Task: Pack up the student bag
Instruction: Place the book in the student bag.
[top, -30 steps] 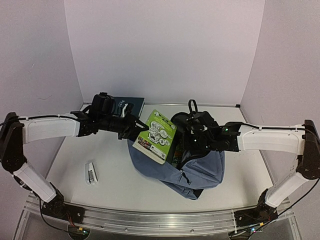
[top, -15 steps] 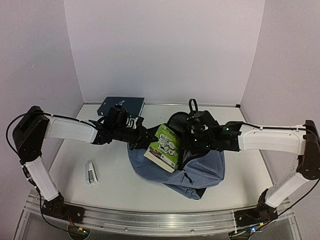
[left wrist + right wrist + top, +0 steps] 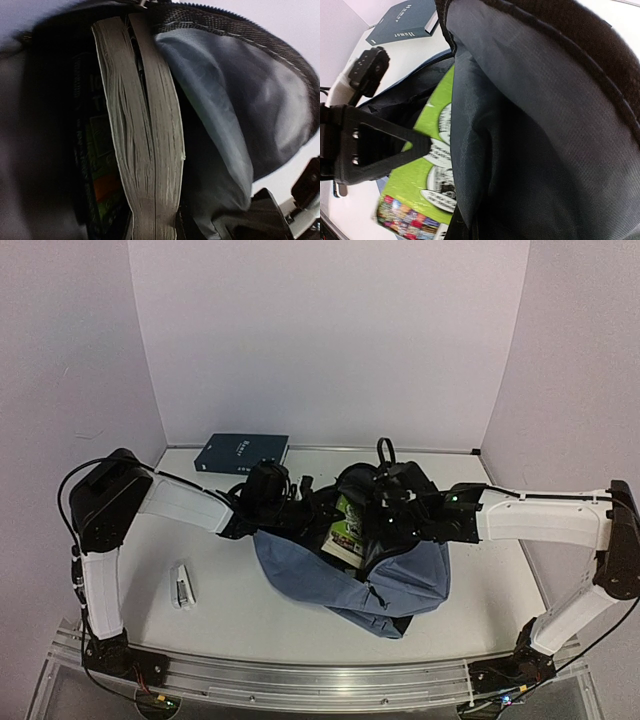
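Top external: green book (image 3: 347, 528) half inside bag (image 3: 400, 582), clamped by left gripper (image 3: 322, 518); right gripper (image 3: 378, 502) pinching rim; blue book (image 3: 243, 452) outstanding.

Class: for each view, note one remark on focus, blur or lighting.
Top external: evenly lit and fairly sharp, though the student bag has a dark mouth. Left wrist: the green book shows lit page edges, with the interior beside them lost in shadow. Right wrist: the book's lower corner is blurred.

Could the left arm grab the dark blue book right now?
Probably not yet: the left end effector holds the green book inside the student bag. The dark blue book itself lies uncovered.
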Controlling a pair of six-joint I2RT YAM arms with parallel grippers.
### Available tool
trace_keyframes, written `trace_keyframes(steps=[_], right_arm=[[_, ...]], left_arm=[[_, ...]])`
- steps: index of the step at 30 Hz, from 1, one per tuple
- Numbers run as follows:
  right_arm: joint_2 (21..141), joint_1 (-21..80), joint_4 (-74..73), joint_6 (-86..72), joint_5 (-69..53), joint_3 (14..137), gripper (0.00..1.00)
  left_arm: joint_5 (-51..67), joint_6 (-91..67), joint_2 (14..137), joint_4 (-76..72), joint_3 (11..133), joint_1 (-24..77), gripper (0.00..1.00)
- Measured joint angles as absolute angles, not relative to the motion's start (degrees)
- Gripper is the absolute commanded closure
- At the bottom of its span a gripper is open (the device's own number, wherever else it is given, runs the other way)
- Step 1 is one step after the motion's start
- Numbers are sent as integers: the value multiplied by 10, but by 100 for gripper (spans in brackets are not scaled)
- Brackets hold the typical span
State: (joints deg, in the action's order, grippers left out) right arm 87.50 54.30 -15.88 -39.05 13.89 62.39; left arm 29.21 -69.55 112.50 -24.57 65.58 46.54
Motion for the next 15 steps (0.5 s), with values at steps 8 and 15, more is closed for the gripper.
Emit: trace_keyframes(steps=[8,15], right_arm=[[872,544,-159,-391,142,624,100],[863,544,-162,-392,145,624,100]], left_arm=[[265,-690,1207,-272,725,513,98],[237,-621,1212,-198,758,528,68]])
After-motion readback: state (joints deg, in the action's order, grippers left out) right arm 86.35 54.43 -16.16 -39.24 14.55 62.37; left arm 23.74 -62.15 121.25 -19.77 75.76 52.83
